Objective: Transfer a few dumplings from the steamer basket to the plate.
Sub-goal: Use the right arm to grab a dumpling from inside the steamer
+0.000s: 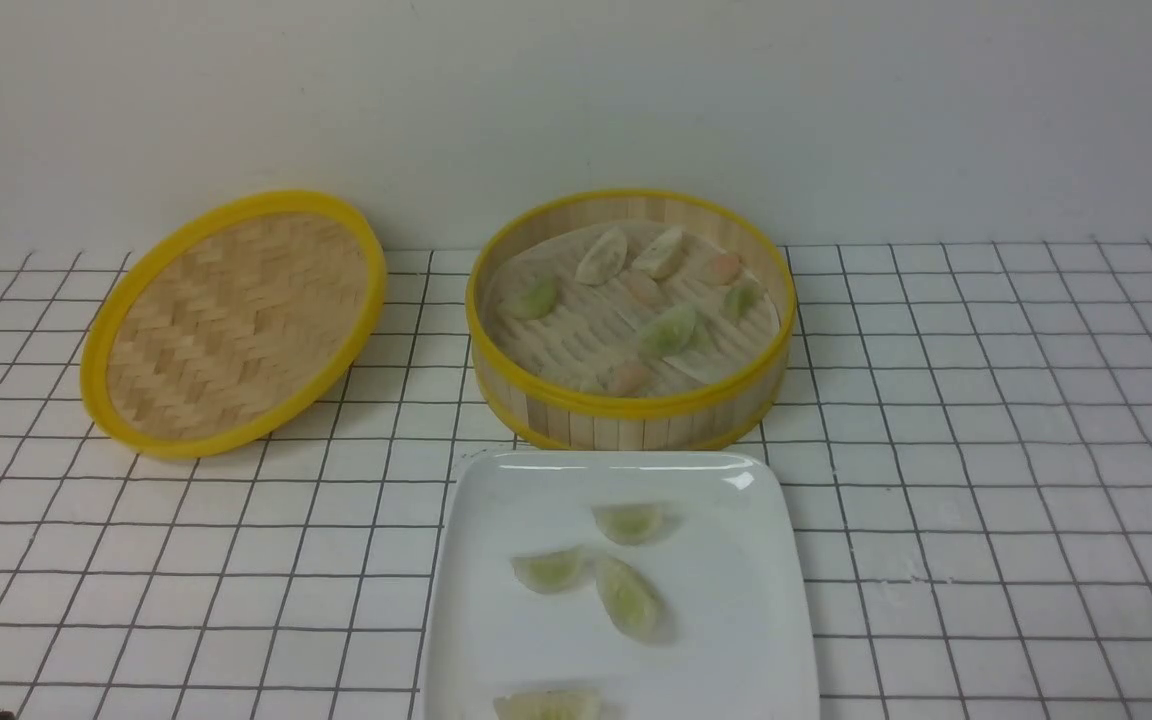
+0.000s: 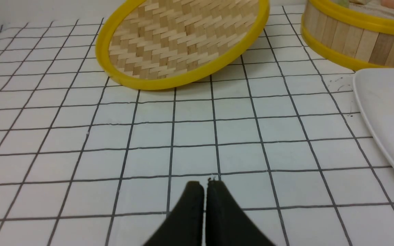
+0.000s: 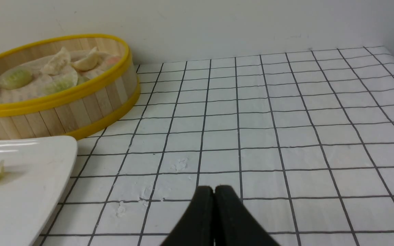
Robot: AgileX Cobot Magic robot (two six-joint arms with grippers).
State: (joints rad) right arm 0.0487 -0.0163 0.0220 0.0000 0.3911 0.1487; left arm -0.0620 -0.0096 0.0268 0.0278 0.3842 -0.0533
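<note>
Can see four green dumplings [image 1: 628,600] on the plate [image 1: 736,640], lower middle of the front view, with one cut off by the bottom edge. Seem laid apart to keep the soft skins from sticking, though two lie very near each other. Can also see green ones in the steamer basket [image 1: 636,432], upper middle of the frame, among pink and cream-white ones. Looks set just behind the plate to keep each carry short. Leans at a tilt at upper left, well apart from the plate: the woven lid [image 1: 236,320], likely put there to leave the basket open from above. Over the desk [image 1: 936,450], holds nothing and has tips together: left pincer [image 2: 206,186]; likewise right pincer [image 3: 214,190]. Suggests parking well away from the food, probably with the moving still to come.
</note>
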